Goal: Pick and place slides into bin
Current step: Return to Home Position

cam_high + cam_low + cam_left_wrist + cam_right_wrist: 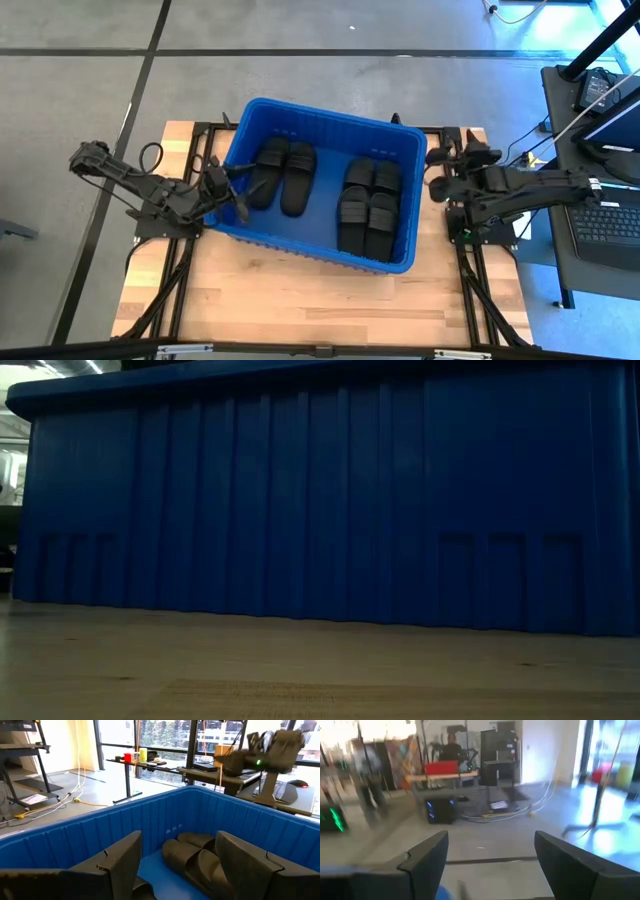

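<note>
Bin [325, 195]: bright blue ribbed tub, set across the far half of the table [300, 300].
Slides [298, 178]: six, black, all inside the bin. We count two side by side at the left end and four [352, 218] packed together at the right end.
Writing: none we can read on the bin or slides.
Left gripper [233, 192]: at the bin's left rim, fingers spread wide with nothing between them. Its wrist view looks over the wall at the slides [192, 857].
Right gripper [437, 171]: just outside the bin's right wall, fingers apart and empty.
Hidden: in the low view the bin wall [320, 500] fills the picture and covers the slides and both arms.
Hard to make out: the right wrist view is blurred.
Surface: pale wood planks on a black frame.
Room: grey floor [300, 40] with dark lines, and a desk with a keyboard [605, 215] to the right.
</note>
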